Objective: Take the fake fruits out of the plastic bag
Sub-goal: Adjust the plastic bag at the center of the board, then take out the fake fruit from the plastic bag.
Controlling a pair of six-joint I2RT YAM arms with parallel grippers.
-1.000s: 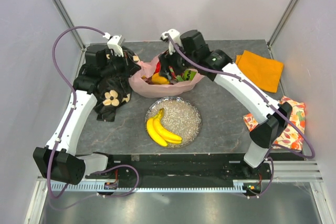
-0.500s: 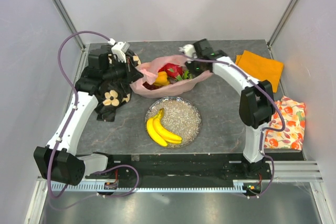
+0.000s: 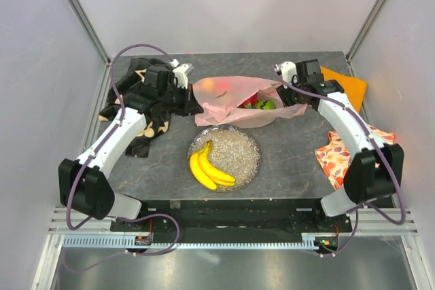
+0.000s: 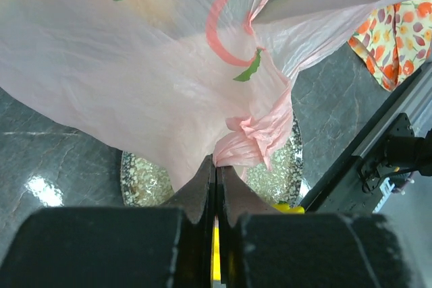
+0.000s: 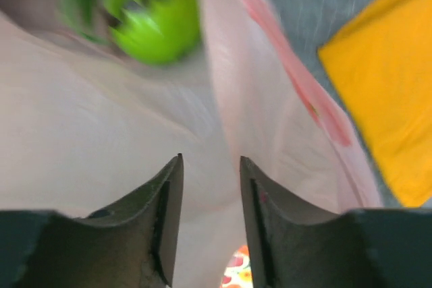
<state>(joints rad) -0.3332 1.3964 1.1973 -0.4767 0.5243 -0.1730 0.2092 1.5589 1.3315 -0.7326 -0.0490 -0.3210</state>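
Note:
The pink plastic bag (image 3: 228,93) hangs stretched between the two arms, above the far edge of the glitter plate (image 3: 245,157). My left gripper (image 3: 192,98) is shut on a bunched fold of the bag (image 4: 169,85), with the jaws (image 4: 216,161) pressed together. Fake fruits show at the bag's right end: a red one (image 3: 250,103) and a green ball (image 3: 266,104), blurred in the right wrist view (image 5: 152,25). A banana bunch (image 3: 209,168) lies on the plate. My right gripper (image 3: 280,96) is at the bag's right end, jaws (image 5: 210,166) apart, with bag film just beyond the tips.
An orange cloth (image 3: 348,81) lies at the back right, close behind the right wrist. An orange-patterned floral cloth (image 3: 340,155) lies under the right arm. A dark flowered cloth (image 3: 139,128) lies under the left arm. The plate's rim (image 4: 138,180) shows below the bag.
The left arm swung right and came down, stretching the bag out. The right gripper came down and moved right, its jaws narrower than before.

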